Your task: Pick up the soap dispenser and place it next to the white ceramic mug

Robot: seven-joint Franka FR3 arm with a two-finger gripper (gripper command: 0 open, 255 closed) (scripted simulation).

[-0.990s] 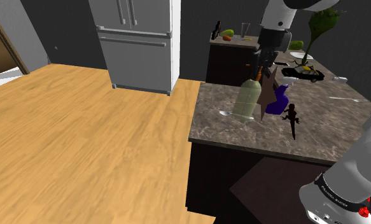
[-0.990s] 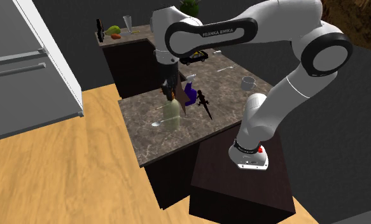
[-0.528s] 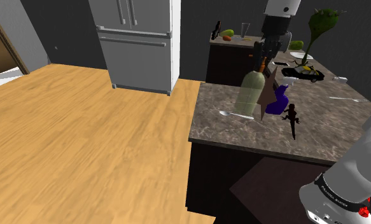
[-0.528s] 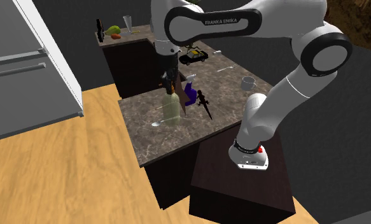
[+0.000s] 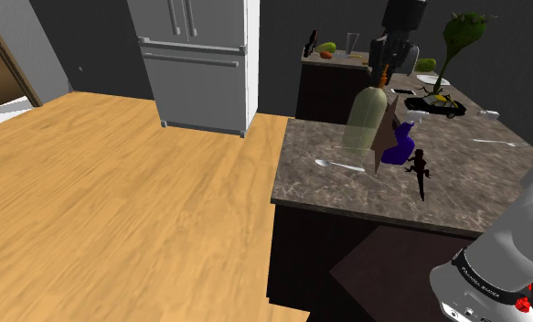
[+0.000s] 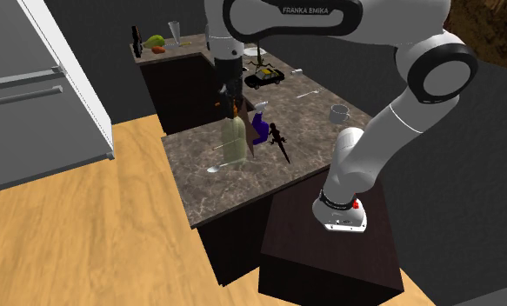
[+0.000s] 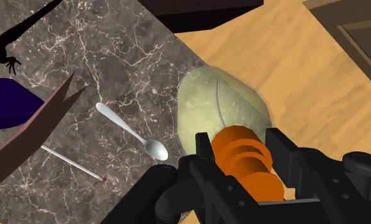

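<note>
At the second exterior view's left, a spoon (image 6: pixel 213 169) lay near the counter's (image 6: pixel 243 191) edge. Just right of it the pale green soap dispenser (image 6: pixel 234 139) hung upright, apparently lifted clear of the stone, with the gripper (image 7: pixel 240 145) pinching its orange pump neck between both fingers. The pick looked done. The carry remained: the mug (image 6: pixel 338 113) stood well apart to the right, and the dispenser had yet to be set beside it.
</note>
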